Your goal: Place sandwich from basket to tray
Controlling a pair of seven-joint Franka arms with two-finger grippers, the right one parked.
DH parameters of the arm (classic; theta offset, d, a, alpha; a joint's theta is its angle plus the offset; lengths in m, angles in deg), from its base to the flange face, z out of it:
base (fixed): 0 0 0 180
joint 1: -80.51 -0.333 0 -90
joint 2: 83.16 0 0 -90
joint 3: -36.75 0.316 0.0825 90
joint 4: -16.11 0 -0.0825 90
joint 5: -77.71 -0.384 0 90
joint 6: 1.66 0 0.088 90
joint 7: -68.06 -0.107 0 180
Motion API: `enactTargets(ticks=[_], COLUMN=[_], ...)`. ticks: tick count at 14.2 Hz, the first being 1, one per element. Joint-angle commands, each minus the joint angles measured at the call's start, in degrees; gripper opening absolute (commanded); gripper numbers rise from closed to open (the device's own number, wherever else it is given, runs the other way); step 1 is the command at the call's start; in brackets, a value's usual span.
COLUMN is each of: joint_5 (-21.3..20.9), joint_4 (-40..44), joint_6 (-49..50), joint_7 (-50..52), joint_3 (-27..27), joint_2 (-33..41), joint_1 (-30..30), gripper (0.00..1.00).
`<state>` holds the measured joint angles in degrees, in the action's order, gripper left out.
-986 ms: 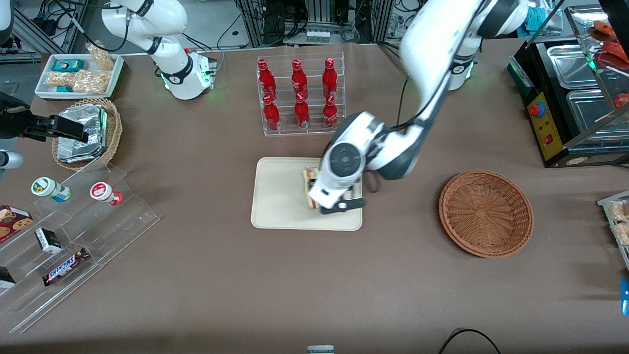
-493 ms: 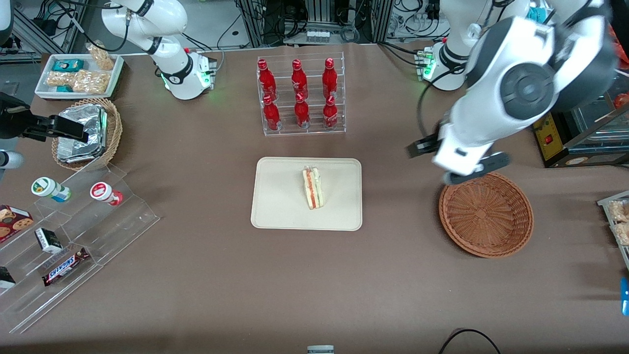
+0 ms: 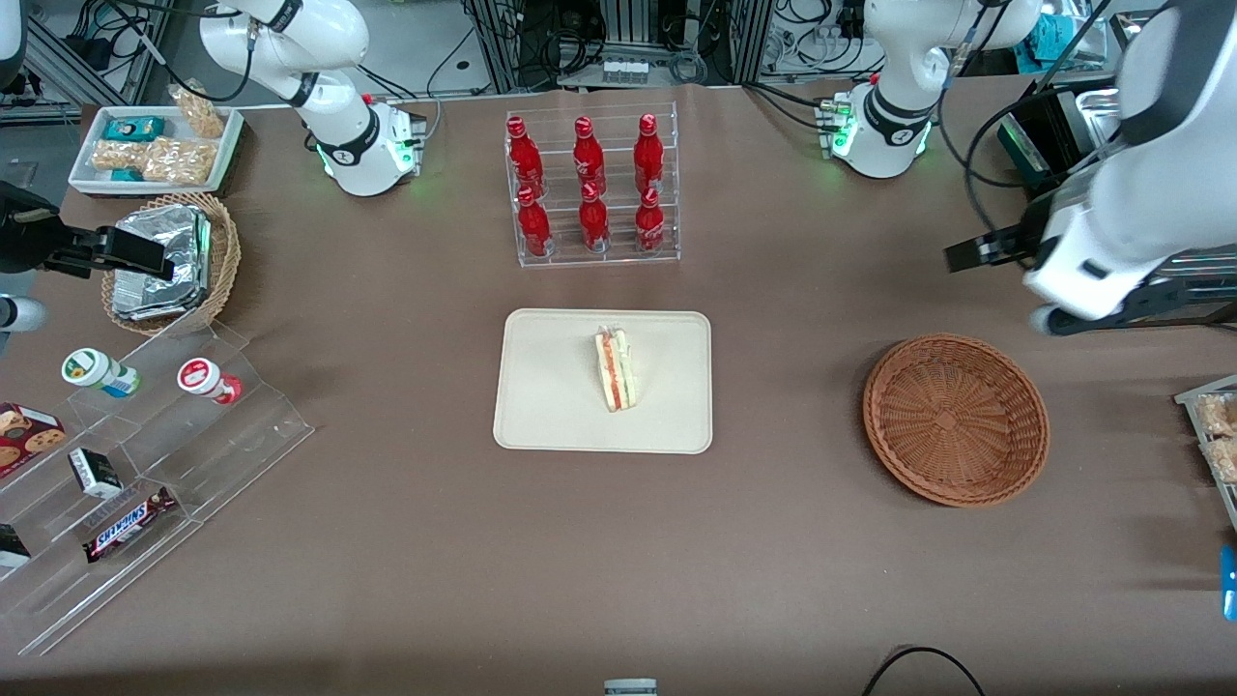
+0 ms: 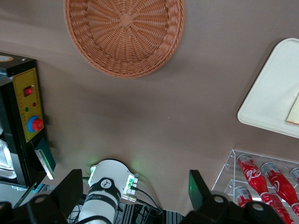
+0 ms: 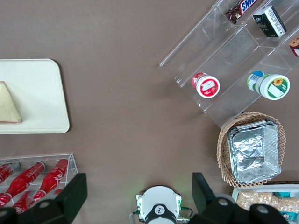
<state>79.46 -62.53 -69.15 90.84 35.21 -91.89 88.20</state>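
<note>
The sandwich [image 3: 616, 369], a pale wedge with a red and green edge, lies on the cream tray [image 3: 551, 387] in the middle of the table; its corner [image 4: 294, 112] shows on the tray [image 4: 271, 102] in the left wrist view. The reddish-brown wicker basket [image 3: 957, 420] sits empty toward the working arm's end. My gripper [image 3: 995, 290] hangs high above the table, a little farther from the front camera than the basket [image 4: 124, 35]. It is open [image 4: 133, 186] with nothing between its fingers. The right wrist view also shows the sandwich [image 5: 8, 105] on the tray [image 5: 39, 93].
A clear rack of red bottles [image 3: 591, 188] stands just past the tray. A black appliance with a red button [image 3: 1073, 242] stands near my gripper. Toward the parked arm's end are a tan basket of foil packs [image 3: 169, 261], a snack tray [image 3: 155, 145] and an acrylic stand [image 3: 145, 464].
My gripper has left the sandwich on the tray, risen and swung from the tray past the basket toward the working arm's end. The sandwich has stayed still since.
</note>
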Motion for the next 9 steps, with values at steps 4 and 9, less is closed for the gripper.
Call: enactTargets(ticks=[4,9], joint_5=[-1.22,-3.24], joint_4=[2.53,-2.03], joint_6=[2.09,2.30], joint_7=[-0.63,-0.19], joint_3=[-0.56,1.98], joint_2=[1.52,2.92], joint_1=[-3.20,-4.00], gripper=[1.00,1.00])
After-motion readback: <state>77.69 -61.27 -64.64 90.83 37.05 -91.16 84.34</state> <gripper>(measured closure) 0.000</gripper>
